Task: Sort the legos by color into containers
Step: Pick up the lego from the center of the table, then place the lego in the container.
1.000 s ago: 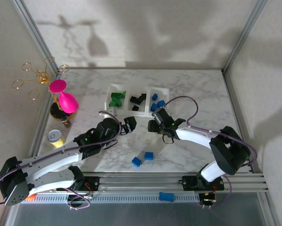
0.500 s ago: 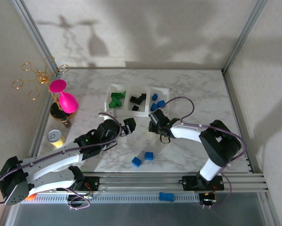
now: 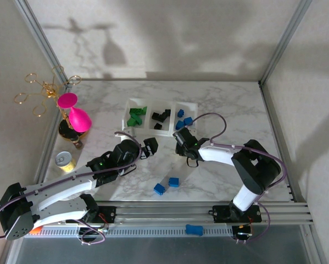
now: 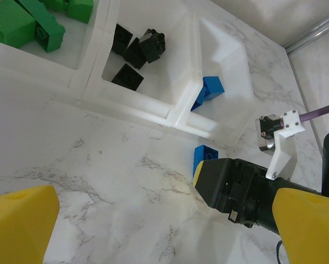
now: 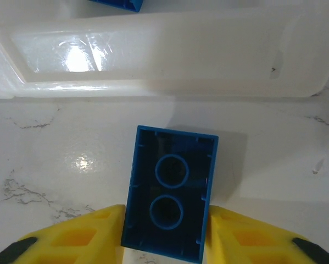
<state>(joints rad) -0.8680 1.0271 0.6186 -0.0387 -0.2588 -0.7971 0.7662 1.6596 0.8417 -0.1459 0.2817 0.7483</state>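
My right gripper (image 5: 165,223) is shut on an oblong blue lego (image 5: 172,187), hollow underside toward the camera, just in front of the white tray's near wall (image 5: 169,55). From above, that gripper (image 3: 180,139) sits below the tray's right compartment. The tray (image 3: 132,101) holds green legos (image 3: 135,116) on the left, black legos (image 3: 161,116) in the middle and blue legos (image 3: 183,117) on the right. Two blue legos (image 3: 159,188) (image 3: 174,181) lie on the table near the front. My left gripper (image 3: 150,146) is open over bare marble, its fingers (image 4: 21,220) wide apart.
A pink glass (image 3: 76,116) and a gold wire stand (image 3: 43,91) are at the far left, with a small yellow cup (image 3: 64,160) in front of them. Another blue lego (image 3: 194,229) rests on the rail by the arm bases.
My right gripper has moved a little down and closed on the blue lego. The left arm has stayed put.
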